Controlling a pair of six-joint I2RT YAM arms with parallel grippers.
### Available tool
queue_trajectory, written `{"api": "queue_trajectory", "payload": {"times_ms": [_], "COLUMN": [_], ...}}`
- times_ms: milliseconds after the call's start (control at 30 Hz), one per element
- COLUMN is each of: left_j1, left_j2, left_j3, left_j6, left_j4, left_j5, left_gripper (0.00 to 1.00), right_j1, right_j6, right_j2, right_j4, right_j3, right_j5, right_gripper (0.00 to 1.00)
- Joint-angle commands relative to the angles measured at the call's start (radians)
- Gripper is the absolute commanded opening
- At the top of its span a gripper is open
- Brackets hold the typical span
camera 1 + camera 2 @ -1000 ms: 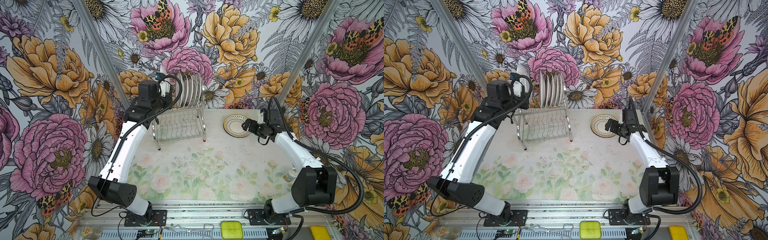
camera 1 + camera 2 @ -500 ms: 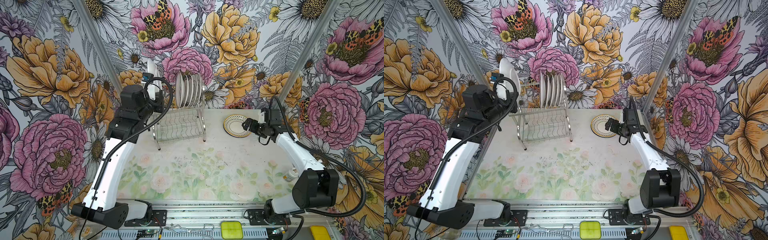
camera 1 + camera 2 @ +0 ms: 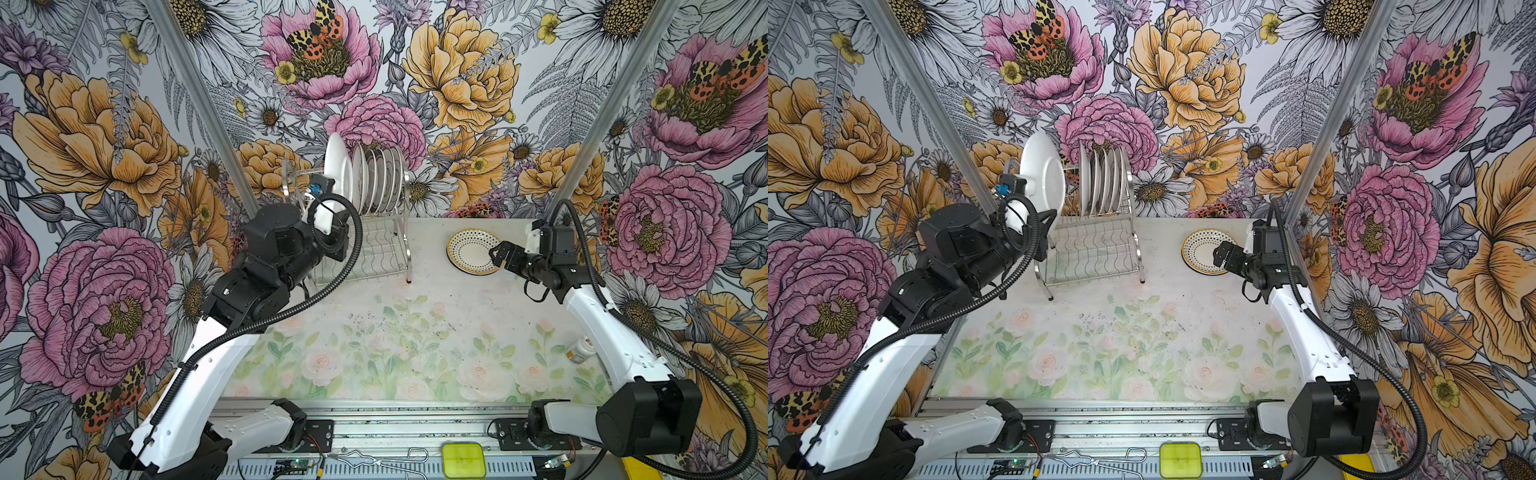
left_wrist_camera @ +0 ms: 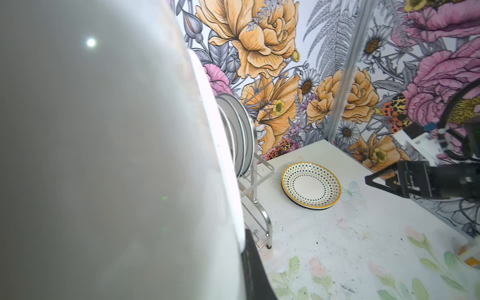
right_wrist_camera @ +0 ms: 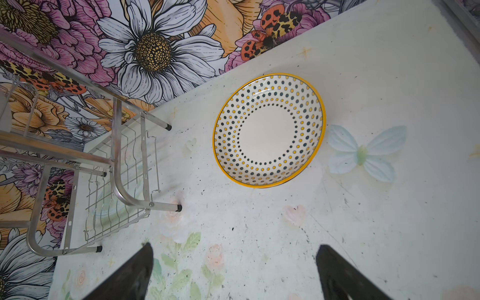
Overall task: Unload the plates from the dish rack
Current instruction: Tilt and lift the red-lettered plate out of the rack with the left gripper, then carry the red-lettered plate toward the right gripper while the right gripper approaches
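Along the lower part of both top views, the painted counter (image 3: 415, 332) is seen with only a small bottle (image 3: 579, 351) near its right edge. Farther back, right of centre, the right arm's fingers (image 5: 130, 275) are held spread and empty just beside the dotted plate (image 3: 471, 251). This plate lies flat, apparently on a second plate. Nothing there has been moved in the last second.

At the back, upper centre, the dish rack (image 3: 1096, 249) is seen with a row of plates (image 3: 1104, 178) upright in its upper tier. A white plate (image 3: 1044, 178) has just been raised clear of the rack. It is now pinched by its lower rim in the left arm's fingers (image 4: 253, 267) and held on edge above the rack's left end. One more plate is thus judged unloaded, though it has yet to be carried to the counter.
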Motion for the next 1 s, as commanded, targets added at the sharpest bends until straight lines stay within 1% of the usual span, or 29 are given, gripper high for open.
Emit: {"api": "queue_trajectory", "payload": {"times_ms": [0, 167, 267, 333, 433, 533, 633, 833, 967], "left_j1": [-0.116, -0.314, -0.407, -0.451, -0.474, -0.491, -0.515, -0.564, -0.587], "left_j2": [-0.037, -0.031, 0.008, 0.039, 0.075, 0.112, 0.163, 0.303, 0.421], "left_j3": [-0.036, -0.113, -0.154, -0.178, -0.208, -0.229, -0.244, -0.249, -0.232], "left_j6": [0.038, 0.022, 0.018, 0.017, 0.000, -0.012, -0.010, 0.005, 0.022], "left_j4": [0.024, 0.026, 0.025, 0.025, 0.027, 0.036, 0.045, 0.045, 0.045], "left_j5": [-0.159, -0.297, -0.386, -0.446, -0.461, -0.463, -0.476, -0.550, -0.588], "left_gripper": [0.00, 0.00, 0.00, 0.00, 0.00, 0.00, 0.00, 0.00, 0.00], "right_j1": [-0.004, -0.014, -0.029, -0.047, -0.071, -0.080, -0.081, -0.075, -0.050], "right_j6": [0.033, 0.073, 0.105, 0.125, 0.144, 0.148, 0.156, 0.211, 0.240], "right_j2": [-0.056, -0.102, -0.124, -0.136, -0.147, -0.140, -0.133, -0.114, -0.126], "right_j4": [0.009, 0.004, -0.006, -0.013, -0.022, -0.031, -0.032, -0.027, -0.028], "right_j3": [-0.035, -0.093, -0.123, -0.140, -0.161, -0.166, -0.160, -0.093, -0.033], "right_j5": [0.031, 0.053, 0.073, 0.072, 0.067, 0.032, -0.034, -0.203, -0.256], "right_gripper": [0.99, 0.99, 0.99, 0.99, 0.99, 0.99, 0.98, 0.95, 0.94]}}
